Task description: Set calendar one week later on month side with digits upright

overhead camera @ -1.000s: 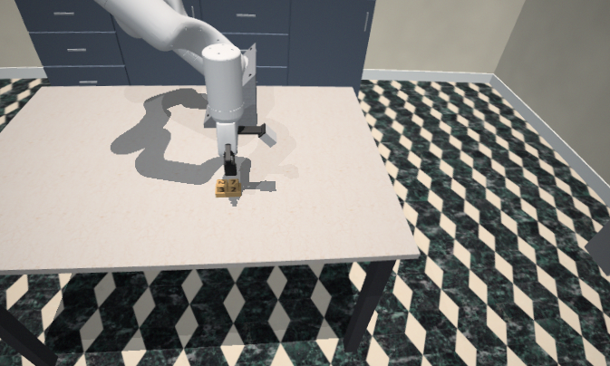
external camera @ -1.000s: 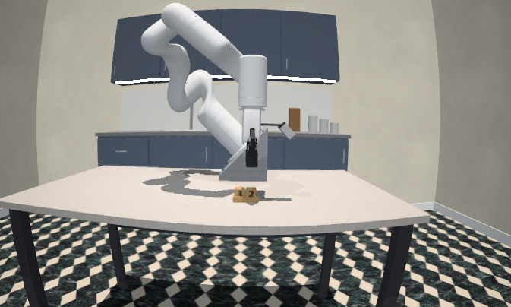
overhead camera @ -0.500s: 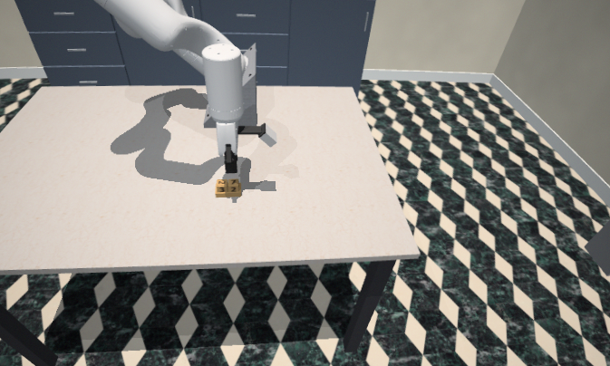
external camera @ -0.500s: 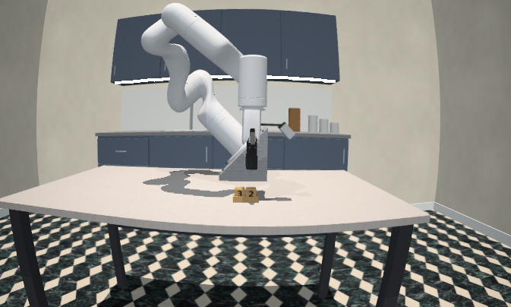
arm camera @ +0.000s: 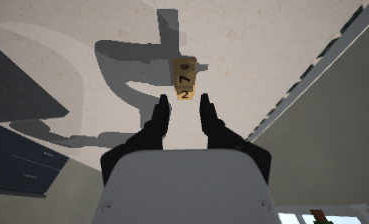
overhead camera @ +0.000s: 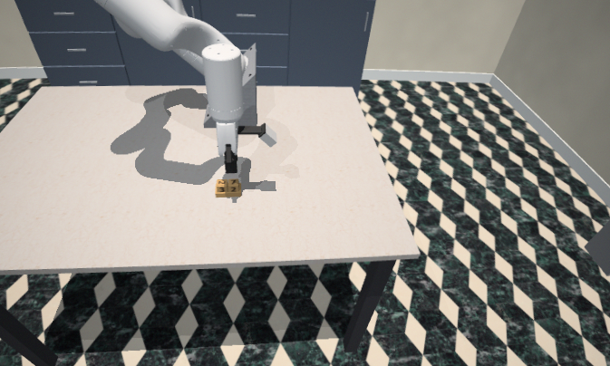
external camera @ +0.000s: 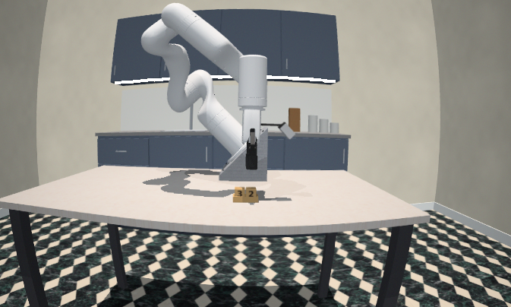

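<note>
The calendar (external camera: pixel 245 194) sits on the table (external camera: pixel 96 198), a little toward the near edge from the middle, and serves as the landmark here. Its low wooden tray (overhead camera: pixel 228 194) lies flat, holding two cubes side by side. On the face turned to the near edge, the left cube (external camera: pixel 240 193) shows a 3 and the right cube (external camera: pixel 251 193) shows a 2; the right cube's top shows a 7.

Just behind and above the calendar hangs the claw (arm camera: pixel 184 116), pointing straight down over the right cube and well clear of it. Its two black fingers stand about halfway apart, with nothing between them.

Farther back behind the calendar, the white arm (external camera: pixel 196 57) rises from its base, and beyond that is a counter with dark blue cabinets (external camera: pixel 173 150).
</note>
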